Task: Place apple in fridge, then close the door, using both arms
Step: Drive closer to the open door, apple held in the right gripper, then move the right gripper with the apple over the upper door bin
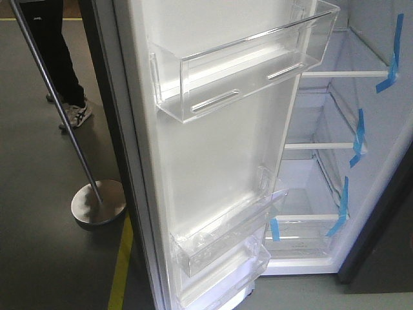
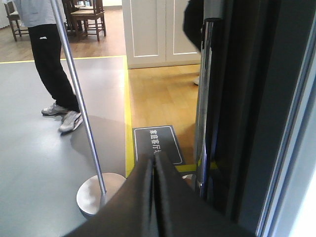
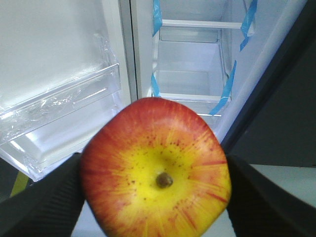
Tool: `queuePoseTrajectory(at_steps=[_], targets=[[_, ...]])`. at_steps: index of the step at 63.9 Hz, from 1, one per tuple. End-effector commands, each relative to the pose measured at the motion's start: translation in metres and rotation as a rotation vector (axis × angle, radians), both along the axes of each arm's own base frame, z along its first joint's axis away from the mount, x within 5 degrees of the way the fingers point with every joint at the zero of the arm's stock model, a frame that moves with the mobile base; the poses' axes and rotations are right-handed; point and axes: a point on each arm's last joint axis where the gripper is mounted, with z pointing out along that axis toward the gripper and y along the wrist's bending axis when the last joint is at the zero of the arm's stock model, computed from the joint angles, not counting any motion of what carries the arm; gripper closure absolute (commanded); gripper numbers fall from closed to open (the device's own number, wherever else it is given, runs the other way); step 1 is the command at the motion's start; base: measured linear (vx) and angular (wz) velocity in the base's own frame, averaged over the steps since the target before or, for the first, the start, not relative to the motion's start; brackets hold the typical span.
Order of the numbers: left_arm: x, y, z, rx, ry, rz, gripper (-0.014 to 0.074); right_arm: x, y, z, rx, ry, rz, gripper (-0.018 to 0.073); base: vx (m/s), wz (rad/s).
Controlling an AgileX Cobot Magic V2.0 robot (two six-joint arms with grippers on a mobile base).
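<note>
Left gripper has both fingers pressed together with nothing between them. It hangs low on the outer side of the door, pointing at the floor sign. Far left we see the chrome barrier post on its round base, with a person's legs behind it. Both stand near the door's swing side.

The door is wide open, white inside facing us, with clear bins sticking out toward the fridge opening. Glass shelves are bare and blue tape strips hang on their front edges.

Right gripper is clamped on the apple, one finger on each side and the stem dimple facing the camera. The apple sits in front of the opening, not yet inside.

We judge the step as carrying the apple in. Next the right arm needs to reach forward onto a shelf, staying right of the door bins, then release and back out. After that the left arm can push the door from outside. Risks are clipping the bins or the shelf edge, and the post crowding the left arm.
</note>
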Motion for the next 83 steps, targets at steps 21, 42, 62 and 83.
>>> queuePoseTrajectory(at_steps=[21, 42, 62, 83], targets=[[0.001, -0.001, 0.0, -0.022, -0.061, -0.005, 0.0601, 0.004, 0.0, 0.015, 0.0, -0.108, -0.005, 0.0361, 0.0, 0.0], [0.001, -0.001, 0.0, -0.022, -0.061, -0.005, 0.0601, 0.012, 0.001, 0.042, 0.01, -0.245, 0.005, 0.0361, 0.0, 0.0], [0.001, -0.001, 0.0, -0.022, -0.061, -0.005, 0.0601, 0.072, 0.017, 0.147, 0.024, -0.379, 0.203, 0.0353, 0.0, 0.0], [0.001, -0.001, 0.0, -0.022, -0.061, -0.005, 0.0601, 0.159, 0.034, 0.234, 0.104, -0.422, 0.399, 0.0335, 0.0, 0.0]])
